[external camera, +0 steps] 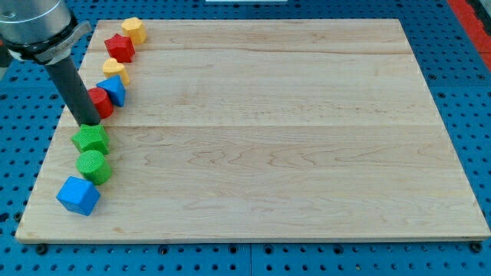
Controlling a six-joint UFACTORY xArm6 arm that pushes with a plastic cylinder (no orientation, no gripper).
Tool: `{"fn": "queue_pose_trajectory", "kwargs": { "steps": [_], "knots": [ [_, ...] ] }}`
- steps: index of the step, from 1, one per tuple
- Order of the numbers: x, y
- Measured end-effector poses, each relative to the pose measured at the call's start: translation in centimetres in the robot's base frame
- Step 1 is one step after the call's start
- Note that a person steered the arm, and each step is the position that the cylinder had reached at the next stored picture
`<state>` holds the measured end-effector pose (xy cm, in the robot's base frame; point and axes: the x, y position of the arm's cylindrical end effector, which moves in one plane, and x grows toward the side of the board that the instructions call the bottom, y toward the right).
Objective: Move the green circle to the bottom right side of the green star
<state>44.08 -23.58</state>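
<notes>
Our rod carries no jaws. My tip (90, 123) touches the green star's (91, 139) top edge; green circle (93, 165) sits just below. We should skirt left, then nudge rightward.

Bright, even overhead light is covering the pale wooden board (261, 130); no glare is showing. Blocks are casting only short soft shadows. Focus is holding sharp throughout, though the dark rod's grey metal mount (37, 27) is getting cropped top-left.
</notes>
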Motion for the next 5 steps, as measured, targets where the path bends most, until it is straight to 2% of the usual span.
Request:
{"fn": "queue_pose_trajectory", "kwargs": {
  "steps": [1,2,3,4,5],
  "knots": [
    [1.0,-2.4],
    [6.3,1.7],
    [6.7,2.8],
    [7.9,-0.4],
    [12.6,1.7]
  ]
}}
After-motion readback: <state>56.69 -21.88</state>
